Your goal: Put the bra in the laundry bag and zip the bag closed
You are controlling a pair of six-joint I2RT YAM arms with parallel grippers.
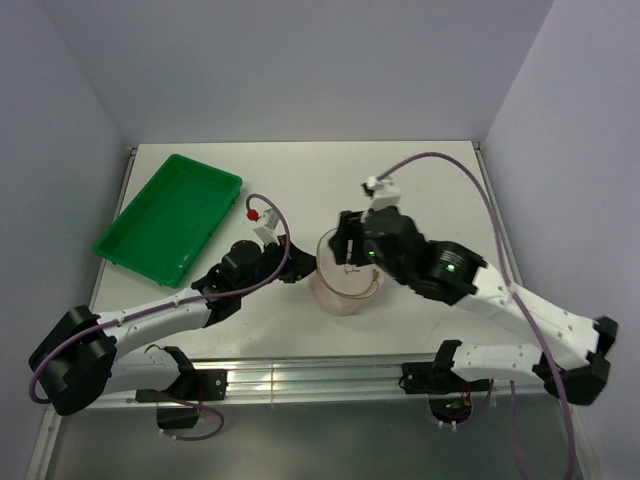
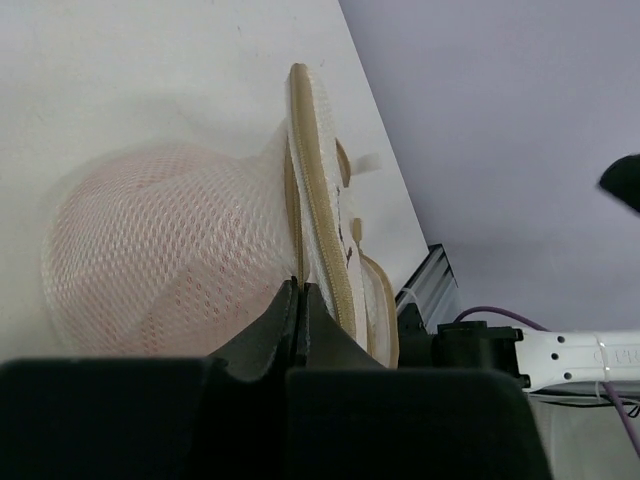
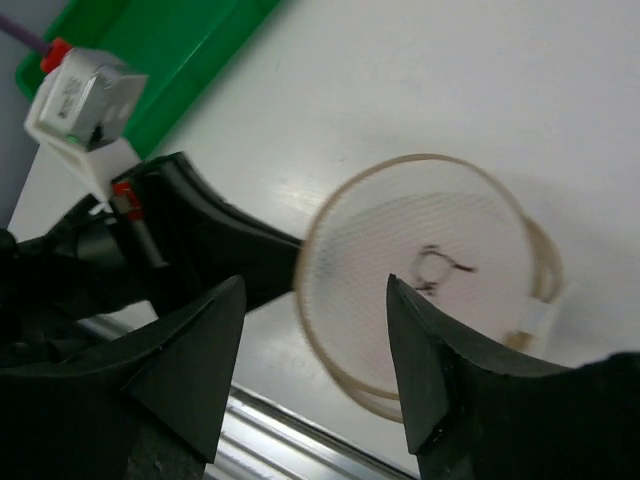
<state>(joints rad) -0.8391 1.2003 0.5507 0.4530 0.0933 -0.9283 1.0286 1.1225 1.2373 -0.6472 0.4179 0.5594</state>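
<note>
Near edge: metal rail (image 1: pixel 320 375), both arm bases along it. Beyond: white table (image 1: pixel 430 170), flat, matte. Mid-table: bag (image 1: pixel 345 285), domed, with bra (image 2: pixel 150 250) inside, pink through mesh; zip state unclear. Left gripper (image 2: pixel 301 290) pinched tight on bag at rim seam, reaching in from left. Right gripper (image 3: pixel 313 285) over bag, fingers partly open, nothing gripped. Bare table right of bag and behind it. Far left: green tray (image 1: pixel 170 220), angled along table's left edge. Pale walls (image 1: pixel 300 60) close on left, right, back.
</note>
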